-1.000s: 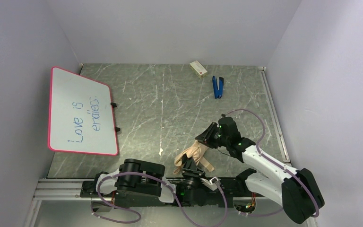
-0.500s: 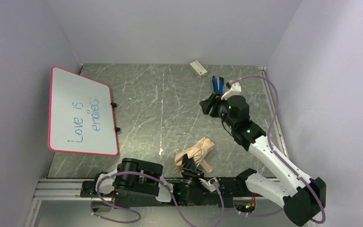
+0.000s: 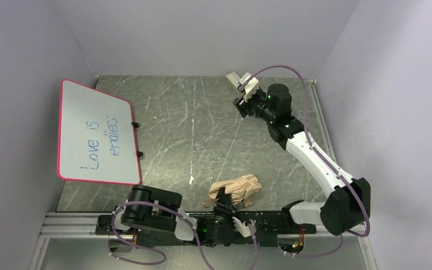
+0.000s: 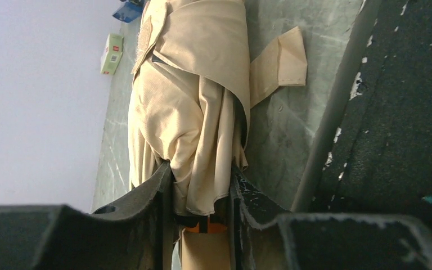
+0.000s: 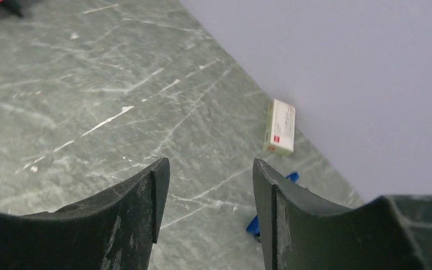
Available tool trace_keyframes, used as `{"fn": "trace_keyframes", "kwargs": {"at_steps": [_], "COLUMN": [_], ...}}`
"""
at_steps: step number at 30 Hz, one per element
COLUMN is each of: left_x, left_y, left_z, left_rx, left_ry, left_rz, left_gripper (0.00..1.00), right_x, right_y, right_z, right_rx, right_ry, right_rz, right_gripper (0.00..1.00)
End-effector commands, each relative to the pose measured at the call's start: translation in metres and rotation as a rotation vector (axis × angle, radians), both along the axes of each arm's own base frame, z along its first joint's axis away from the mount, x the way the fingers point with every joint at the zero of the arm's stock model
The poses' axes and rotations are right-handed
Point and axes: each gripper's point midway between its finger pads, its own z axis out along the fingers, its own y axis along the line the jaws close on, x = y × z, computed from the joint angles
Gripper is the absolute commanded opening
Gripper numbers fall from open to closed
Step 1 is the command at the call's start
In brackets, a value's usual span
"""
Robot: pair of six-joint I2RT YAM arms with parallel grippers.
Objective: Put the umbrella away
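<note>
The beige folded umbrella [image 3: 237, 188] lies bunched on the table near the front edge, with its tan strap [image 4: 278, 59] loose beside it. My left gripper [image 3: 223, 203] is shut on the umbrella's near end. In the left wrist view the fabric [image 4: 197, 84] is pinched between the black fingers [image 4: 146, 191], and the gripper [image 4: 201, 169] sits low by the base rail. My right gripper [image 3: 242, 106] is open and empty, raised over the far back of the table, well away from the umbrella. In the right wrist view it [image 5: 209, 169] frames the table with the small white box and the blue clip.
A pink-framed whiteboard [image 3: 95, 135] leans at the left. A small white box [image 5: 281, 126] lies by the back wall, and a blue clip [image 5: 254, 224] shows partly behind the right finger. Grey walls close in on three sides. The black base rail [image 4: 405, 112] runs along the front.
My right arm has swung from the umbrella's far end to the back of the table, open and empty. The umbrella bundle has turned and shifted right in my left gripper.
</note>
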Motion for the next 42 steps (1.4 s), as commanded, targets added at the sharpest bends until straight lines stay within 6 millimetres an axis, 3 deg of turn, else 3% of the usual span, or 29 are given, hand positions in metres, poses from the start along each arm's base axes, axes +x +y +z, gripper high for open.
{"fn": "trace_keyframes", "kwargs": {"at_steps": [1,6,10,17,24,28,33,36,42], "left_x": [-0.010,0.000,0.014,0.037,0.052,0.070,0.096,0.112,0.136], "left_y": [0.050,0.037,0.032,0.032,0.026,0.029,0.031,0.033,0.064], "left_z": [-0.095,-0.084,-0.077,-0.060,-0.065,-0.067,-0.059,-0.056,-0.070], "left_rx": [0.372,0.357,0.362,0.331,0.403,0.451,0.445,0.453,0.534], "left_ry": [0.239,0.362,0.470,0.603,0.636,0.626,0.613,0.603,0.623], "left_rz": [-0.139,-0.152,-0.174,-0.215,-0.244,-0.240,-0.237,-0.231,-0.171], "left_gripper": [0.05,0.05,0.05,0.05,0.05,0.05,0.05,0.05,0.05], "right_x": [-0.029,-0.043,-0.051,-0.034,-0.020,-0.012,-0.007,-0.010,-0.018], "right_y": [0.020,0.015,0.011,-0.018,-0.042,-0.063,-0.085,-0.084,-0.075], "right_z": [-0.001,-0.025,-0.031,-0.023,-0.032,-0.046,-0.078,-0.095,-0.105], "right_rx": [-0.173,-0.222,-0.228,-0.210,-0.251,-0.264,-0.297,-0.314,-0.272], "right_ry": [-0.076,0.013,0.020,0.007,0.077,0.165,0.284,0.324,0.334], "right_rz": [0.302,0.371,0.380,0.290,0.253,0.254,0.257,0.301,0.355], "right_gripper": [0.59,0.59,0.59,0.58,0.58,0.58,0.59,0.59,0.59]}}
